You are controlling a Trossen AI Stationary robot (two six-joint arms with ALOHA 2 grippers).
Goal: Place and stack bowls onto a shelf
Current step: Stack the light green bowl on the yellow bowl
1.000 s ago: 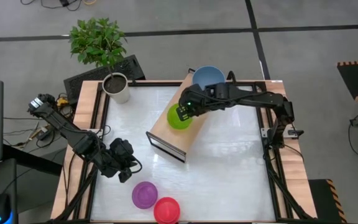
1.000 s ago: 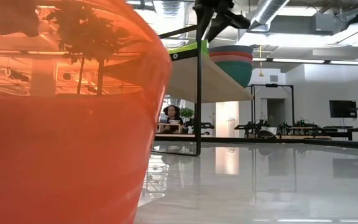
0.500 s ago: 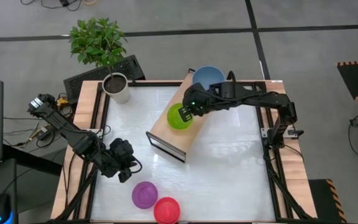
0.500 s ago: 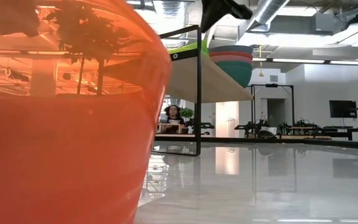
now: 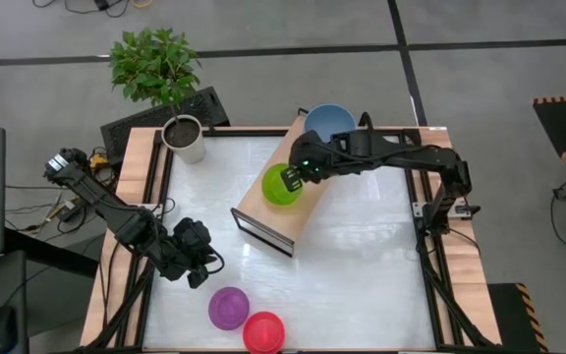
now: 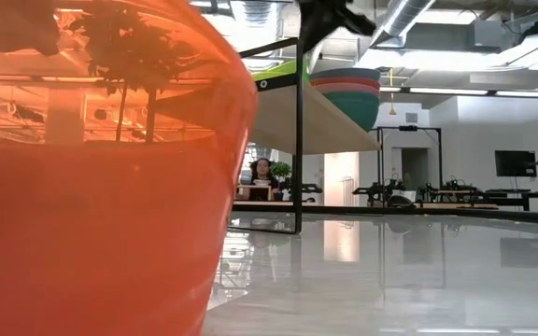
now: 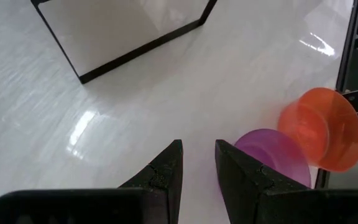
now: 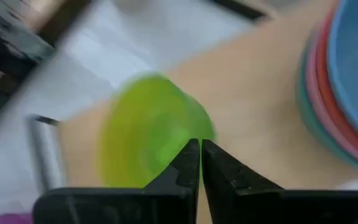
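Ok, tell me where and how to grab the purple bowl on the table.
Take the purple bowl by its rim, from straight above. It sits open side up on the table, so the thin wall fits between two fingers. Pinch the edge facing the left end effector; the red bowl crowds the opposite edge, and that end effector is nearest.

Two dark arms; right arm [image 5: 401, 157] shows green light; black wedge-shaped fingers [image 7: 166, 171].
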